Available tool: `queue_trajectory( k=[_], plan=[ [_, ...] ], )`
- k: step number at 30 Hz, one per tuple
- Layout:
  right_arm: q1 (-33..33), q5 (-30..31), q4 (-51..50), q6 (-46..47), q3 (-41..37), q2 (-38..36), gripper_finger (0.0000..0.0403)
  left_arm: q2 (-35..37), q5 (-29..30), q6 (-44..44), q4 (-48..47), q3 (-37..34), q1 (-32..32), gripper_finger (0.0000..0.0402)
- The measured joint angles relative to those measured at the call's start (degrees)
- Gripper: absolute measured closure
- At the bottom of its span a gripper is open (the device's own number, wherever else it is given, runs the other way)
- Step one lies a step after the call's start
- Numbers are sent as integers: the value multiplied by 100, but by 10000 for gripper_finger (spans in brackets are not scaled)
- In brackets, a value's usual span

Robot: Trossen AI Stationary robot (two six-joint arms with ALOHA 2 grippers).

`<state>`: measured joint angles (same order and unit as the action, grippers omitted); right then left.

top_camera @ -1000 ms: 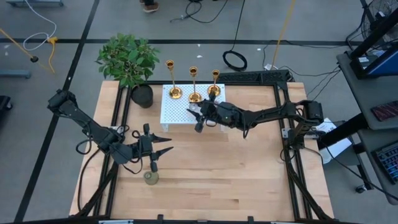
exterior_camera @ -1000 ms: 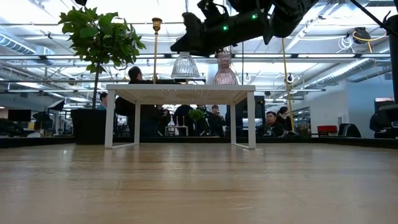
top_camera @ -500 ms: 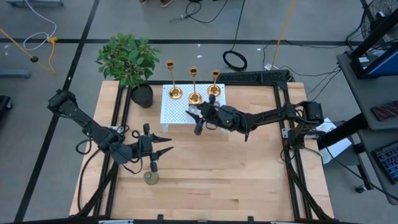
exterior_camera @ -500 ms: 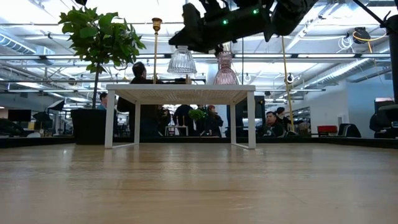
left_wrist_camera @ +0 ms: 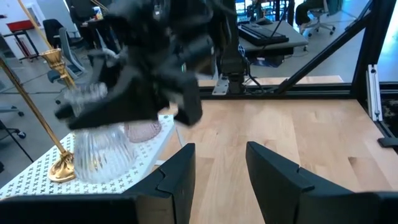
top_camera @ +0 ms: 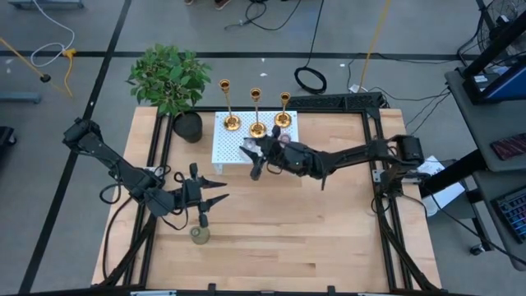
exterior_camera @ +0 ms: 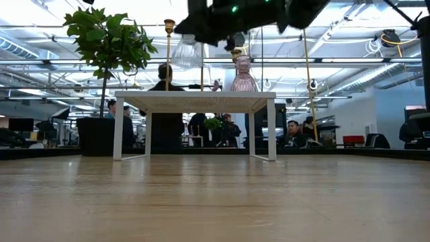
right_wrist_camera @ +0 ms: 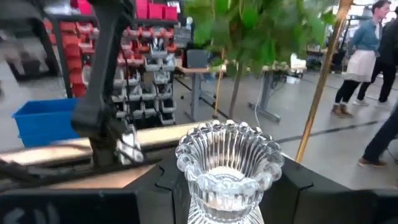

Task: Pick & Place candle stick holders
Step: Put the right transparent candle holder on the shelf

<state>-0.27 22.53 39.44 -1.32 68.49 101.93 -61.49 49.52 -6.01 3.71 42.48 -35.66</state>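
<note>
Three gold candlesticks [top_camera: 256,115] stand by their round bases on the far part of a white perforated stand [top_camera: 228,153]. A pink holder [exterior_camera: 243,75] sits on the stand top. An olive-green holder [top_camera: 200,235] stands on the table near the front. My right gripper [top_camera: 252,161] is shut on the clear glass holder [right_wrist_camera: 227,163], above the stand's near left part. My left gripper [top_camera: 219,192] is open and empty, well above the table, just beyond the olive holder. My right gripper pinches the clear holder's neck between its two fingers, one on each side. The fingers come about level from the table's right. The holder stands upright with its scalloped rim [right_wrist_camera: 229,144] up, lifted clear of the stand top [exterior_camera: 187,50].
A dark plant pot [top_camera: 188,127] with a leafy plant [top_camera: 168,76] stands left of the stand. A black frame [top_camera: 371,177] runs along the table's sides. Bare wood [top_camera: 304,222] lies in front of the stand. People sit in the room behind [exterior_camera: 293,132].
My right gripper has gone up and toward the table's left edge with the clear holder. The holder stood just above the stand top beside the pink one and now hangs upright well clear of it.
</note>
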Motion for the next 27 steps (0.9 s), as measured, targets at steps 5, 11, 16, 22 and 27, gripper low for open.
queue_trajectory(
  k=[5,11,16,22,27],
  plan=[
    [-15,-11,90,-2,127,405,273,0,-12,-10,29,0,0,252],
    [-50,417,47,-240,188,561,273,0,-47,-5,39,0,0,252],
    [-52,944,-76,-371,203,544,273,0,-50,1,37,0,0,252],
    [-74,1071,-565,17,202,540,273,0,-52,1,37,0,2,252],
    [-99,1073,-547,0,201,542,273,0,-54,-8,39,0,2,252]
  ],
)
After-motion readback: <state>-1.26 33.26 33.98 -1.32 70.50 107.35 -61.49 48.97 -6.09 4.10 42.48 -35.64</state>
